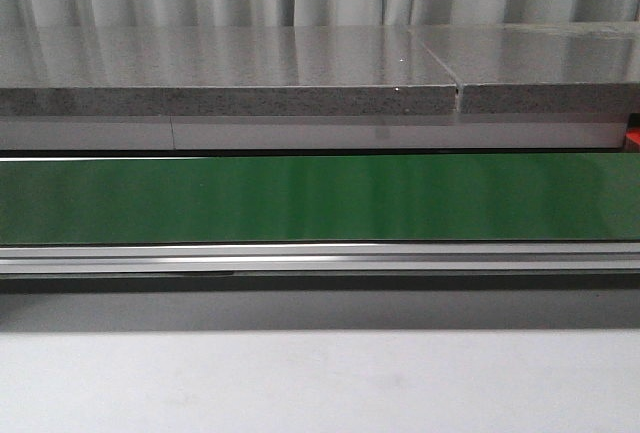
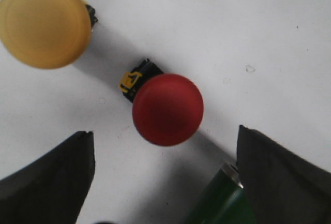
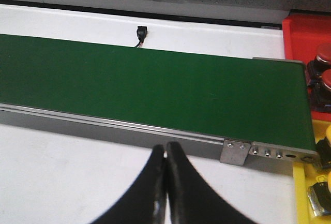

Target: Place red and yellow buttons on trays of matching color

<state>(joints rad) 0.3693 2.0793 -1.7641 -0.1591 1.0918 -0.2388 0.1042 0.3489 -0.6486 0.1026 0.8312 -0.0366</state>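
Observation:
In the left wrist view a red button (image 2: pixel 168 109) with a black and yellow base lies on the white table, and a yellow button (image 2: pixel 44 22) lies beyond it. My left gripper (image 2: pixel 164 132) hovers open over the red button, whose cap sits just ahead of the fingertips (image 2: pixel 77 151); nothing is held. In the right wrist view my right gripper (image 3: pixel 165 149) is shut on nothing, over the white table beside the belt. At the belt's end are a red tray (image 3: pixel 305 30) holding red buttons (image 3: pixel 325 56) and a yellow tray (image 3: pixel 301 182) holding yellow buttons (image 3: pixel 319 198).
A green conveyor belt (image 1: pixel 320 198) with a metal frame (image 3: pixel 103 125) crosses the table; its end roller (image 2: pixel 222 198) shows next to my left gripper's right finger. A grey stone ledge (image 1: pixel 230 78) runs behind it. A small black connector (image 3: pixel 140 31) lies behind the belt.

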